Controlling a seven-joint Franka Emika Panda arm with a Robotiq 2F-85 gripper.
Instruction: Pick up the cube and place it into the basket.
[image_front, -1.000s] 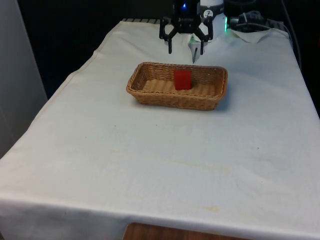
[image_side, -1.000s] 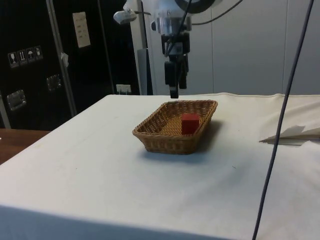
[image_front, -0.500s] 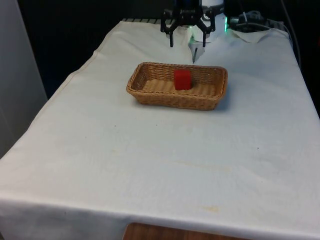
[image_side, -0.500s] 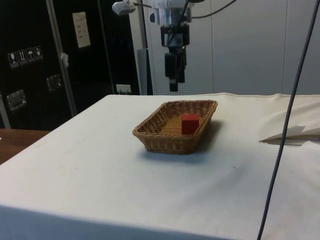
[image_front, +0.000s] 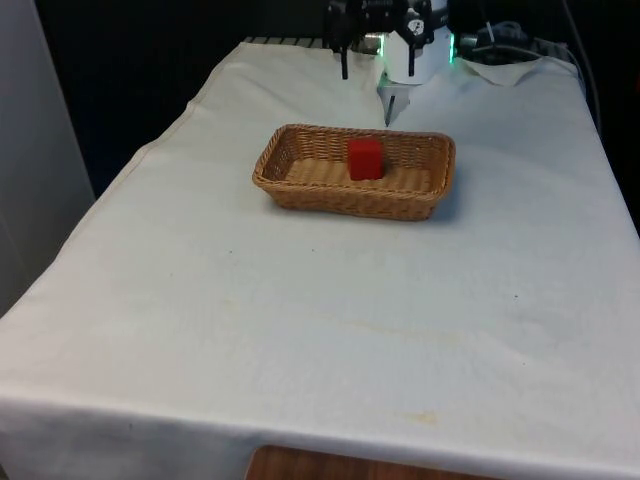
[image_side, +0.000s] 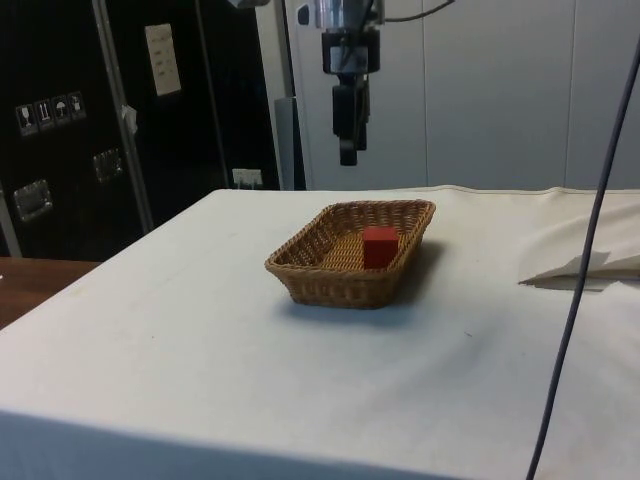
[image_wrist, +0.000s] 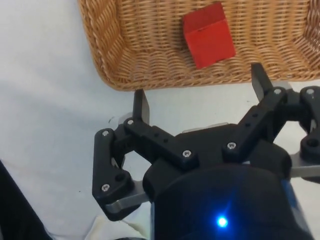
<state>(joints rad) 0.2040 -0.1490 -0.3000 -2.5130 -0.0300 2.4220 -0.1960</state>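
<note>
Claw (image_wrist: 200, 90) spread above woven wicker basket (image_wrist: 125, 60) holding red cube (image_wrist: 208, 35).

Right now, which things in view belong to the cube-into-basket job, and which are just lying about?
Job:
red cube, resting inside the basket
wicker basket
gripper, open, raised above the table beyond the basket

Lying about:
white cloth
dangling cable

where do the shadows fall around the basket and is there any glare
Side view: the basket throws a soft shadow on the cloth along its near and right sides. Front view: only a faint shadow on the basket's right, even light, no glare. Wrist view: the cube has one lit face and one darker.
</note>
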